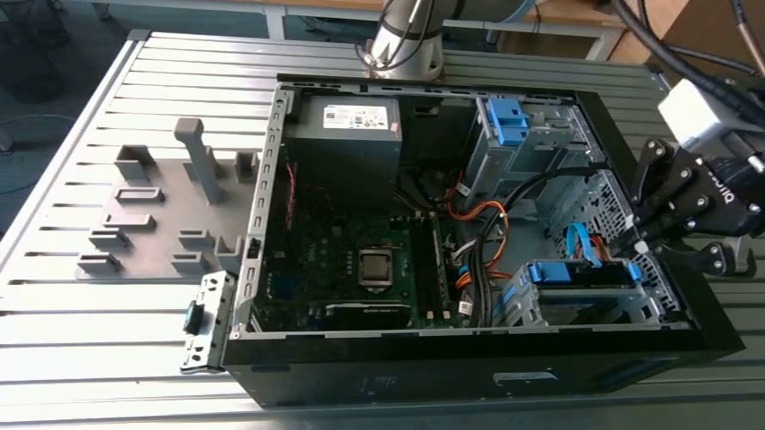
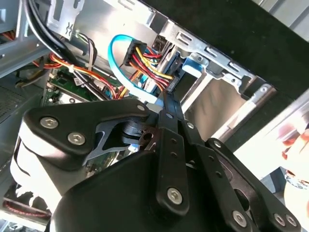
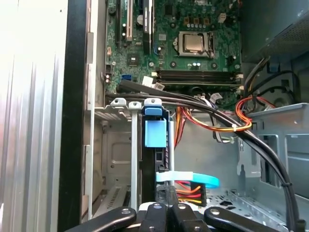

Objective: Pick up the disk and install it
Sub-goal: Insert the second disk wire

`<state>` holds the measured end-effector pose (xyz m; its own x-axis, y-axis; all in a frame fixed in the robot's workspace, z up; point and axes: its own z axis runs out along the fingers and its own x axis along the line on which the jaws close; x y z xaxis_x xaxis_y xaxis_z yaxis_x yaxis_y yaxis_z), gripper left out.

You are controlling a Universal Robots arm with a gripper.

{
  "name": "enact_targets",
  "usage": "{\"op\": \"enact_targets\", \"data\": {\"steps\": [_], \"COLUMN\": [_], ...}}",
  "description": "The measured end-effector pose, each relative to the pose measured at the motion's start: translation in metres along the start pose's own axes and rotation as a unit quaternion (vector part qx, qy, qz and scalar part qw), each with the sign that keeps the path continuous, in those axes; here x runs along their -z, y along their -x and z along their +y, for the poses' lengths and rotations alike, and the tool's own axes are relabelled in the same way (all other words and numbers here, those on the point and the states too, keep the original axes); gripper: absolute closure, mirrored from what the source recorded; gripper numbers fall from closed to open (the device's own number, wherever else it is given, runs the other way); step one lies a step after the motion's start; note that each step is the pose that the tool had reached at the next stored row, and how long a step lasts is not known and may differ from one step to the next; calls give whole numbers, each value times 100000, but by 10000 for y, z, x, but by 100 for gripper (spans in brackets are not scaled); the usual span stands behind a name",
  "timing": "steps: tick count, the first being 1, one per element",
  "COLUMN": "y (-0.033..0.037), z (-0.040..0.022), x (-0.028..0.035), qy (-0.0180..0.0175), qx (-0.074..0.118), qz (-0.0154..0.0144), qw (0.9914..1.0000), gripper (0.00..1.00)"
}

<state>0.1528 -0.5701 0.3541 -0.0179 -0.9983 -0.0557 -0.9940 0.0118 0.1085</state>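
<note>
The disk [image 1: 580,273] stands on edge in the metal bay at the front corner of the open computer case [image 1: 478,358], on the exterior view's right. Its blue carrier [image 3: 155,128] shows at the bay's mouth in the first wrist view, with the dark drive edge [image 3: 148,179] running back from it. My gripper [image 1: 640,255] hangs over the case's side wall with its tips at the disk's near end. The fingers [image 2: 169,140] lie together, shut, in both wrist views, the gripper [image 3: 167,193] by the drive's edge. Whether the tips touch the disk I cannot tell.
A light-blue data cable [image 3: 193,179] and red-yellow power wires [image 2: 145,58] loop beside the fingers. Thick black cables [image 3: 231,125] cross above the bay. A second cage with a blue latch [image 1: 508,121] stands farther back. A grey peg fixture [image 1: 156,206] sits on the slatted table [image 1: 72,305].
</note>
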Motion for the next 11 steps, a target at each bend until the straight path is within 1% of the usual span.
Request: {"op": "enact_targets", "data": {"steps": [1, 3, 4, 5, 11], "y": [1, 3, 2, 3, 3], "z": [2, 5, 5, 5, 5], "x": [26, 54, 54, 54, 55], "qy": [1, 0, 9, 8, 9], "qx": [1, 6, 26, 33, 51], "qz": [13, -3, -164, -228, -390], "qw": [100000, 100000, 100000, 100000, 99999], "gripper": [89, 89, 89, 89, 89]}}
